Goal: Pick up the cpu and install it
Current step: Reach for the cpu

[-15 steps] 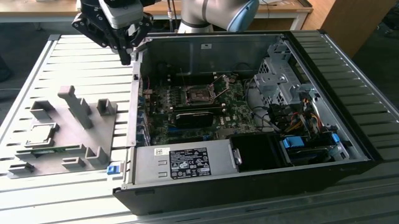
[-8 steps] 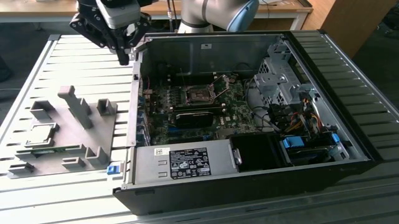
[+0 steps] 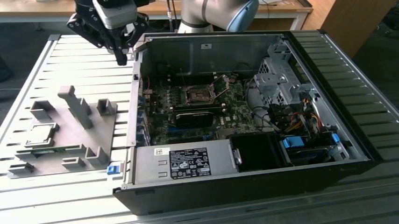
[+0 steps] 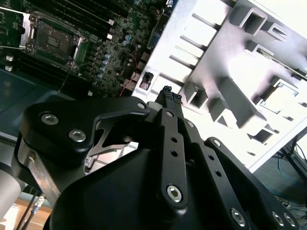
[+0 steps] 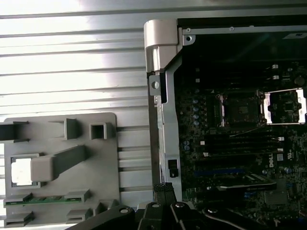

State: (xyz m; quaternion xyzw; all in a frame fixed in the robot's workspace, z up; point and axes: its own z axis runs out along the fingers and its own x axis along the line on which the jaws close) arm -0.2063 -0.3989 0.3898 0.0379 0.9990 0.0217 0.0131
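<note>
The cpu [image 3: 39, 134] is a small silvery square lying in a recess of the grey fixture tray [image 3: 93, 135] on the exterior view's left; it also shows as a bright square in both wrist views [image 5: 18, 171] [image 4: 278, 97]. My gripper [image 3: 121, 58] hangs high above the table's far side, beside the open computer case's far-left corner and well away from the cpu. Its black fingers [image 4: 170, 98] are pressed together with nothing between them. The motherboard socket [image 3: 199, 96] [image 5: 240, 110] stands uncovered, its metal lid [image 5: 285, 105] swung aside.
The open black computer case [image 3: 349, 154] fills the exterior view's right, with a grey power-supply box [image 3: 184, 163] at its front. A green circuit strip [image 5: 38, 199] lies in the tray beside the cpu. Upright grey posts [image 3: 78, 105] rise from the tray. The table is slatted metal [image 3: 87, 65].
</note>
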